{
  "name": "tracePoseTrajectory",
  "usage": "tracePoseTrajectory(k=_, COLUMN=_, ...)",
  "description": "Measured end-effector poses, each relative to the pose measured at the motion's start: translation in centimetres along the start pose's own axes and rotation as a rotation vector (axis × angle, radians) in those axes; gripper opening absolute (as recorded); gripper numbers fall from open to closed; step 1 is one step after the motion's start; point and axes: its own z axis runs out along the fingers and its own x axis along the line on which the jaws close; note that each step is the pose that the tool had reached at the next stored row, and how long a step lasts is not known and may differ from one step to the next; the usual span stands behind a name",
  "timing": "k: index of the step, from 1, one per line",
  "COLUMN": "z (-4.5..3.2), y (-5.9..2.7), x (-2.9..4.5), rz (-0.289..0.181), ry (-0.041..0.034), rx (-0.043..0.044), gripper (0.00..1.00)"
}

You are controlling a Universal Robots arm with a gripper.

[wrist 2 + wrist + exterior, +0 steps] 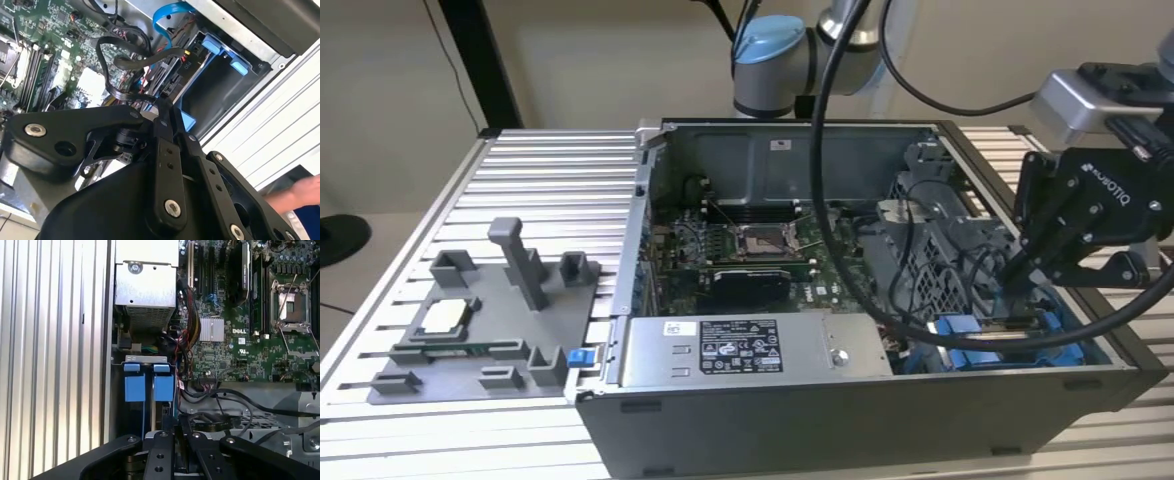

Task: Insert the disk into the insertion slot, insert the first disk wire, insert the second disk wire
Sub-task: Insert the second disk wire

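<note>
The open computer case (854, 400) sits on a ribbed metal table (400, 260), and the black gripper (1023, 268) hangs down into its corner on the exterior view's right, close against the case wall, with little free room around it. Thick black cables (834, 230) arc from the arm across the motherboard (747, 250) and crowd that same corner. In both wrist views the two fingers (172, 447) are pressed close together, and in the second wrist view a flat black wire (135, 95) runs into their tips, so they appear to pinch it. Just below them is the blue caddy (149, 387) of the disk, seated in its bay beside the grey power-supply box (734, 350). On the exterior view's left, a grey fixture tray (494, 320) lies well apart. A person's hand (300, 192) appears at the edge of the second wrist view.
</note>
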Motion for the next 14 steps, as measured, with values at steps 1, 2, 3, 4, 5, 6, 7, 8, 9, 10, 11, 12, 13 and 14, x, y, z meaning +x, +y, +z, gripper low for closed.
tracePoseTrajectory(k=1, z=0.16, y=0.08, x=0.02, rz=0.0, ry=0.0001, rx=0.001, gripper=0.0)
tracePoseTrajectory(k=2, z=0.31, y=0.14, x=0.03, rz=0.0, ry=0.0004, rx=0.0017, gripper=0.0)
tracePoseTrajectory(k=3, z=0.46, y=0.19, x=0.04, rz=-0.001, ry=0.0006, rx=0.0024, gripper=0.0)
tracePoseTrajectory(k=4, z=0.61, y=0.24, x=0.06, rz=-0.001, ry=0.0007, rx=0.0035, gripper=0.0)
tracePoseTrajectory(k=5, z=0.75, y=0.26, x=0.07, rz=-0.002, ry=0.001, rx=0.0052, gripper=0.0)
tracePoseTrajectory(k=6, z=0.89, y=0.28, x=0.08, rz=-0.004, ry=0.0013, rx=0.0078, gripper=0.0)
tracePoseTrajectory(k=7, z=1.01, y=0.29, x=0.09, rz=-0.005, ry=0.0016, rx=0.011, gripper=0.0)
tracePoseTrajectory(k=8, z=1.13, y=0.31, x=0.1, rz=-0.007, ry=0.0018, rx=0.0142, gripper=0.0)
tracePoseTrajectory(k=9, z=1.26, y=0.32, x=0.11, rz=-0.009, ry=0.002, rx=0.0171, gripper=0.0)
tracePoseTrajectory(k=10, z=1.36, y=0.33, x=0.12, rz=-0.013, ry=0.0026, rx=0.0203, gripper=0.0)
tracePoseTrajectory(k=11, z=1.44, y=0.34, x=0.13, rz=-0.019, ry=0.0033, rx=0.0233, gripper=0.0)
tracePoseTrajectory(k=12, z=1.52, y=0.34, x=0.14, rz=-0.029, ry=0.0044, rx=0.0265, gripper=0.0)
tracePoseTrajectory(k=13, z=1.6, y=0.33, x=0.14, rz=-0.039, ry=0.0054, rx=0.0296, gripper=0.0)
tracePoseTrajectory(k=14, z=1.67, y=0.33, x=0.15, rz=-0.048, ry=0.0064, rx=0.0328, gripper=0.0)
